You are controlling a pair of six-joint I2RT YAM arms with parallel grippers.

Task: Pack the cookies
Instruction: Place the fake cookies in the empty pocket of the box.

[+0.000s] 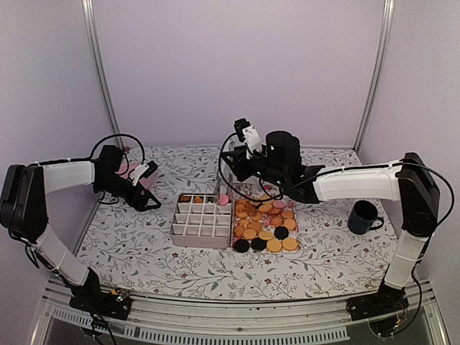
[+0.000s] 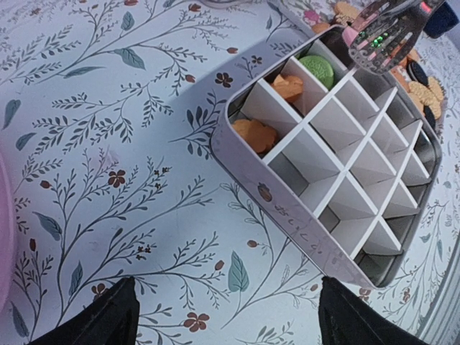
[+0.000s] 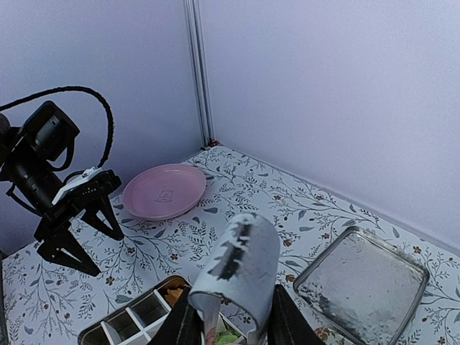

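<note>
Cookies [image 1: 264,224] – small round biscuits, mostly golden-orange with a few black and pink – lie heaped just to the right of the grey box with white dividers [image 1: 180,233], at the middle of the floral-clothed table [image 1: 129,244]. In the box's far row, two compartments hold orange cookies [image 2: 255,134] and the next holds a green cookie [image 2: 317,70]. All nearer compartments are empty. The right gripper [image 1: 225,192] hangs over the far right corner of the box, fingers clenched on a pair of tongs [image 1: 223,199]. The left gripper [image 1: 146,201] hovers left of the box with fingers spread, grasping nothing, near a round pink plate [image 3: 164,190]. A dark blue mug [image 1: 363,217] stands to the right. Packing appears barely begun – most cookies remain unpacked.
</note>
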